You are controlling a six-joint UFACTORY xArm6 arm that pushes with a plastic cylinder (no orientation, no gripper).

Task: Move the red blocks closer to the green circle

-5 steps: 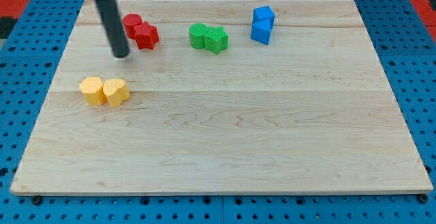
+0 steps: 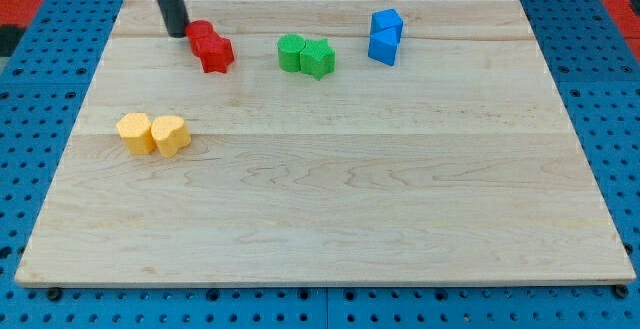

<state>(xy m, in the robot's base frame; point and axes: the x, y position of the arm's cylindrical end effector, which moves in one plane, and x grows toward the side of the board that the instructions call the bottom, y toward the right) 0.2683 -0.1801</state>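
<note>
My tip (image 2: 177, 33) is at the view's upper left, touching or just left of the red round block (image 2: 200, 33). The red star-shaped block (image 2: 215, 53) sits against it on its lower right. The green circle (image 2: 291, 52) lies to the view's right of the red blocks, with a gap between them, and a green star-shaped block (image 2: 318, 59) touches its right side.
Two blue blocks (image 2: 384, 36) sit together at the view's upper right. A yellow hexagon-like block (image 2: 134, 132) and a yellow rounded block (image 2: 170, 135) sit side by side at the left. The wooden board (image 2: 330, 199) lies on a blue pegboard.
My tip moved toward the view's top, from below-left of the red blocks to the left side of the red round block. The red blocks shifted slightly right.
</note>
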